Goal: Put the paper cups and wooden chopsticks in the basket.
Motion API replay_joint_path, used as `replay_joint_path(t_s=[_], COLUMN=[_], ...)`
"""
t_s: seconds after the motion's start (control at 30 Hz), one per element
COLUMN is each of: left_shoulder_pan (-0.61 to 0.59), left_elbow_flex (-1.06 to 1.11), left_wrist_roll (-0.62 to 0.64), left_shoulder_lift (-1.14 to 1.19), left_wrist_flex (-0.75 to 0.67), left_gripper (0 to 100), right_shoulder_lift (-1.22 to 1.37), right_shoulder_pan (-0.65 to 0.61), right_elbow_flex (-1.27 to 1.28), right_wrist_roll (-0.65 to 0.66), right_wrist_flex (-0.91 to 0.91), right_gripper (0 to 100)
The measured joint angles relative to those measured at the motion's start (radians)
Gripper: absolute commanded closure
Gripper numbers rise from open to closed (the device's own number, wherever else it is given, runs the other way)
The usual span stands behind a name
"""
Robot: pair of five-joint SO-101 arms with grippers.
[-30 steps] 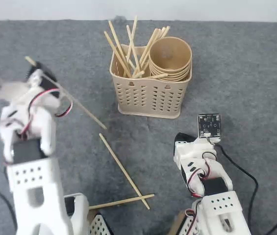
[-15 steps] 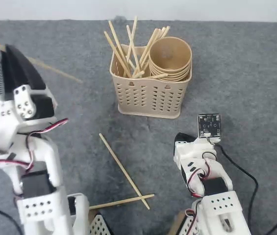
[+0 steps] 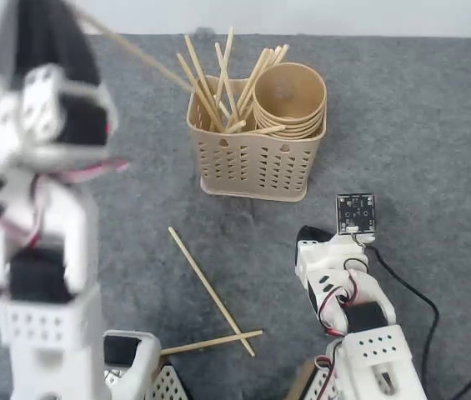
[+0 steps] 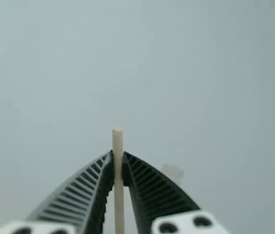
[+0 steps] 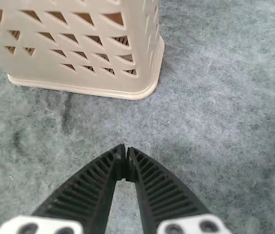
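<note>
My left gripper (image 4: 118, 161) is shut on a wooden chopstick (image 4: 118, 185) and faces a blank pale wall. From above, that raised left arm (image 3: 47, 100) stands at the left, and its chopstick (image 3: 135, 52) slants toward the beige basket (image 3: 256, 162). The basket holds several chopsticks (image 3: 218, 83) and a stack of paper cups (image 3: 290, 100). Two more chopsticks lie crossed on the carpet, a long one (image 3: 210, 289) and a shorter one (image 3: 212, 342). My right gripper (image 5: 126, 163) is shut on nothing, low over the carpet just in front of the basket (image 5: 79, 48).
Grey carpet (image 3: 410, 133) covers the table. The right arm (image 3: 348, 292) rests at the lower right with a black cable (image 3: 423, 308) trailing beside it. A white wall runs along the far edge.
The left arm has risen and swung its chopstick up and rightward, so the stick's far end now reaches the basket's left rim. The right arm has stayed still.
</note>
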Motion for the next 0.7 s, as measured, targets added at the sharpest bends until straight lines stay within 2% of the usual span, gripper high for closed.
replay_joint_path(t_s=[0.33,0.57,0.7], left_shoulder_pan=[0.005,0.021,0.017], left_elbow_flex=[-0.038,-0.038,-0.038], left_wrist_roll=[0.0,0.0,-0.003], left_shoulder_lift=[0.288,0.33,0.33], left_wrist_flex=[0.014,0.014,0.014], left_gripper=[99,98,85], right_shoulder_lift=[0.0,0.0,0.0], right_shoulder_pan=[0.0,0.0,0.0], right_elbow_flex=[0.0,0.0,0.0], right_wrist_roll=[0.0,0.0,0.0], right_wrist_flex=[0.0,0.0,0.0], right_gripper=[99.1,99.1,99.1])
